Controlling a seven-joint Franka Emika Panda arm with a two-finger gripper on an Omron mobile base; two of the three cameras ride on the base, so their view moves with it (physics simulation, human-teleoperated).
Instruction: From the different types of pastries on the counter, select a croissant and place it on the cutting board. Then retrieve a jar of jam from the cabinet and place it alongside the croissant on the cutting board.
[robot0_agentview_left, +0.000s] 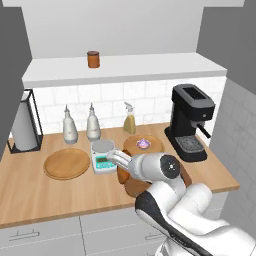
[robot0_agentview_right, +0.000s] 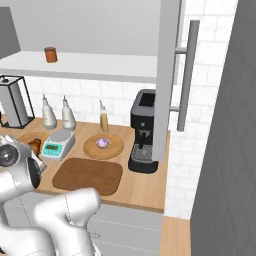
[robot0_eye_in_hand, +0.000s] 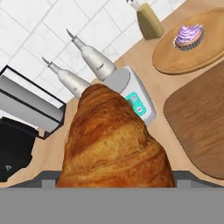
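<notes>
Up close, croissant — golden-brown, flaky, ridged layers.

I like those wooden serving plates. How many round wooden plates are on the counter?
2. One light round wooden plate lies left of the scale; the other round wooden plate, holding the purple-frosted pastry, sits before the coffee machine. The arm may hide more.

fingers hidden behind the croissant, cutting board largely covered by the arm, scale display unreadable

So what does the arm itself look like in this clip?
A glossy white arm of rounded, bulky segments with dark grey bands at the joints. A dark round cap with a small centre mark sits on the wrist joint. No loose cables or lettering can be seen.
</notes>
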